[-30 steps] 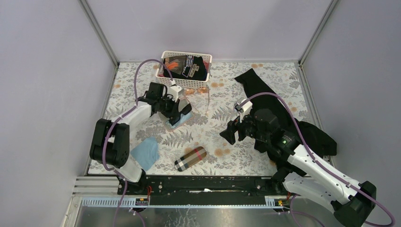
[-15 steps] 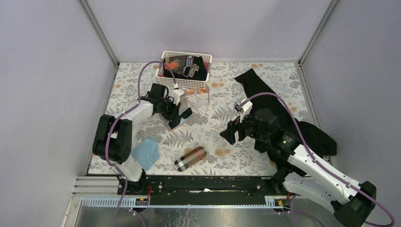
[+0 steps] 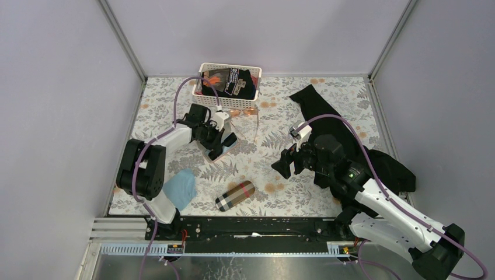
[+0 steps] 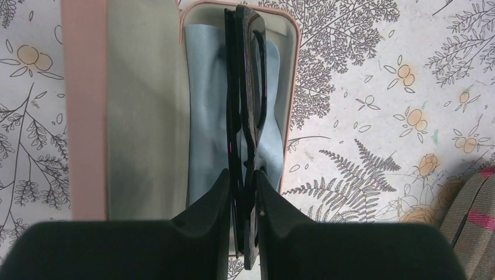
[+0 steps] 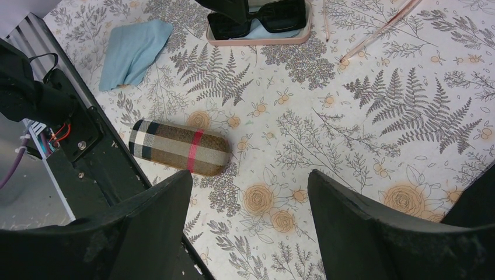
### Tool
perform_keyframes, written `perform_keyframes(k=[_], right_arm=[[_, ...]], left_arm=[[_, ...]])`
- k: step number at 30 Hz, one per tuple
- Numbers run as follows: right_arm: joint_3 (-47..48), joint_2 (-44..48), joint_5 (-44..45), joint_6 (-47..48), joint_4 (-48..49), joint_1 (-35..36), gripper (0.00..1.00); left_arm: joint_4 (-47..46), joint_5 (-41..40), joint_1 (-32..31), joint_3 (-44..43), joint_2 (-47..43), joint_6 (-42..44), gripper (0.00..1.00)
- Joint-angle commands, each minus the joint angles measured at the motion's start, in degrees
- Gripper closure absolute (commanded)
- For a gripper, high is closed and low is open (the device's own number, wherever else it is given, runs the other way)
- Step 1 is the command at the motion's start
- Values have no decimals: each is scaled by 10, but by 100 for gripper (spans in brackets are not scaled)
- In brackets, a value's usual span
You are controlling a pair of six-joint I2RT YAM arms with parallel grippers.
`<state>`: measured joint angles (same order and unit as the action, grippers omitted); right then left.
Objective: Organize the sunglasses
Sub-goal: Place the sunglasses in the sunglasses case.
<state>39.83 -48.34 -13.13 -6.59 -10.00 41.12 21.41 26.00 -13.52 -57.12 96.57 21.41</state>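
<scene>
The left claw (image 4: 241,176) is clamped on the slim, glossy black sunglasses (image 4: 255,99). They stand folded on edge, their long axis running straight between the fingers. Beneath them is an oblong pink case (image 4: 84,116), lined with a soft light-blue cloth (image 4: 204,116). The right claw (image 5: 250,178) hangs wide open, with a rounded plaid case (image 5: 180,147) just to its left. The thin wire-framed sunglasses (image 5: 373,29) lie on the floral counter (image 5: 362,134), well ahead of the right claw. Since a second ago, the left arm has swung slightly inward; the right has not moved.

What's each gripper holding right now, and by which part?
The left gripper pinches the black sunglasses by the middle of the folded frame, over the open pink case. The right gripper is open, holding nothing.
</scene>
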Motion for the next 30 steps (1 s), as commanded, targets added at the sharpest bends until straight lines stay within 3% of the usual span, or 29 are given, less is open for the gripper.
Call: perform_keyframes(k=[1, 15, 30], right_arm=[[0, 12, -8, -7, 10, -2, 20], [1, 8, -15, -17, 17, -3, 20], [1, -16, -34, -28, 48, -3, 19]], left_arm=[[12, -42, -7, -5, -11, -5, 83], [28, -30, -11, -7, -65, -10, 62], [57, -49, -12, -67, -75, -41, 60]])
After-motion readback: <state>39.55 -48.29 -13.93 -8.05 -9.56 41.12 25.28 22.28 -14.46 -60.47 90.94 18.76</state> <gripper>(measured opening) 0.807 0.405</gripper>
